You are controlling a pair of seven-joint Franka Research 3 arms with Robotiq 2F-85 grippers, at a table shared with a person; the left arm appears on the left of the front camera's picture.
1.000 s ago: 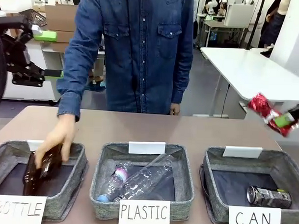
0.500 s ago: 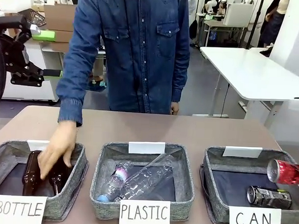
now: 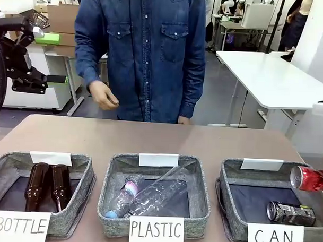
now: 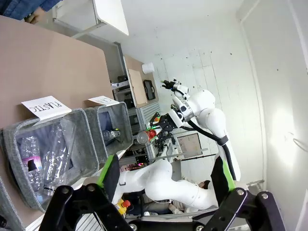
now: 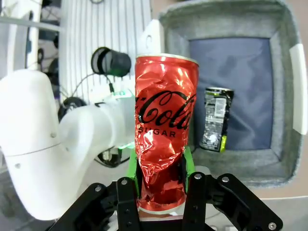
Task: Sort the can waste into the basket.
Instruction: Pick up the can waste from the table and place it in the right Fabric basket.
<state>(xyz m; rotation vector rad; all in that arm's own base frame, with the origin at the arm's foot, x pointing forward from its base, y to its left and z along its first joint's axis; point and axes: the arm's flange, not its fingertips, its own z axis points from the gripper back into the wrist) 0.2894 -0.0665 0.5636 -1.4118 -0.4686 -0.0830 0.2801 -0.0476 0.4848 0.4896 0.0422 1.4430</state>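
Baskets sit in a row along the near edge of the table [image 3: 150, 136] as I watch from my station: the one signed BOTTLE [image 3: 0, 171] at left with two brown glass bottles [image 3: 46, 186] lying side by side, the one signed PLASTIC [image 3: 109, 177] in the middle with clear plastic bottles [image 3: 148, 197], and the CAN basket [image 3: 231, 176] at right. Inside the CAN basket the black-and-silver can [image 3: 291, 212] lies on its side on the dark floor. My right gripper [image 5: 159, 166] has its jaws clamped on the red can [image 5: 163, 130], green pads pressed to its dented sides near the lower end. In the front view that red can pokes in from the right edge, silver end toward the middle, above the right part of the CAN basket and above the black-and-silver can. My left gripper [image 3: 49, 58] hangs high at the far left, well apart from the baskets, its jaws spread wide and holding nothing. At the far side of the table stands a person in a denim shirt [image 3: 148, 46], one hand [image 3: 104, 95] raised at waist height.
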